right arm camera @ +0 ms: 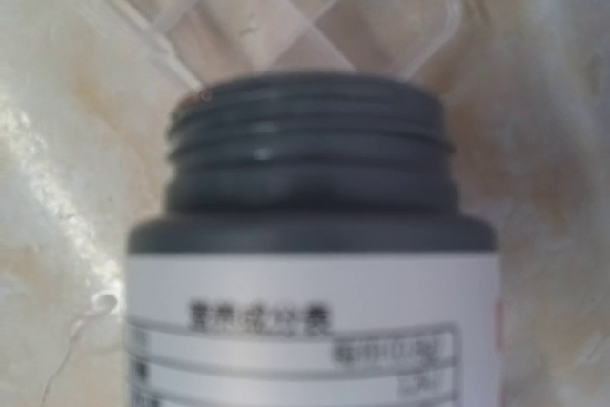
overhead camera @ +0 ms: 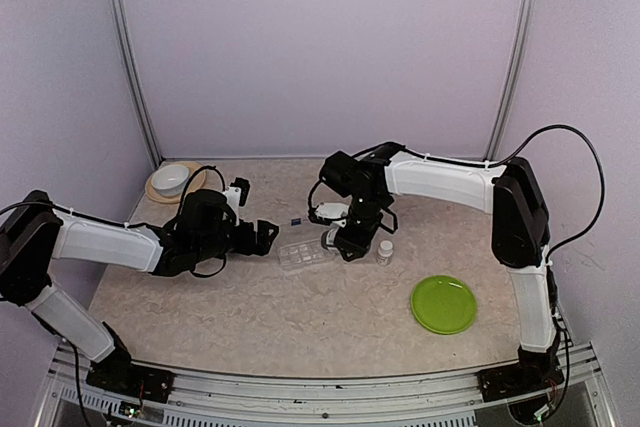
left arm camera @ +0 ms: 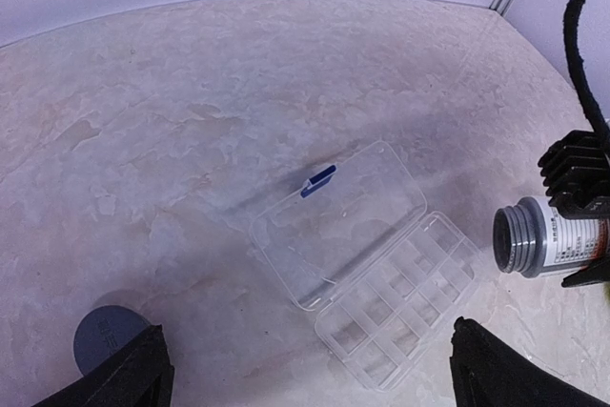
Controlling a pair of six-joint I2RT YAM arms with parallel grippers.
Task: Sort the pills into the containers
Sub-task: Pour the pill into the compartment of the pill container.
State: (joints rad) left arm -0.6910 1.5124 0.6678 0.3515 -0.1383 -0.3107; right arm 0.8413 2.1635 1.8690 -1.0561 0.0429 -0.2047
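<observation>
Near the middle of the tan table [overhead camera: 250,317]: a flat clear plastic box with little rooms [left arm camera: 400,304], lid flipped open and lying flat beside the rooms, small blue clip [left arm camera: 318,180] on the lid's far edge. Just beside the box, a white-label bottle with a bare grey screw neck [left arm camera: 538,238], tipped on its side, mouth facing the box, squeezed tight by the right gripper [overhead camera: 348,235]. Left gripper [left arm camera: 307,350] spread wide, holding nothing, hanging near the box. Round dark grey cap [left arm camera: 107,334] flat on the table. Small white bottle [overhead camera: 385,249] upright by the right gripper.
</observation>
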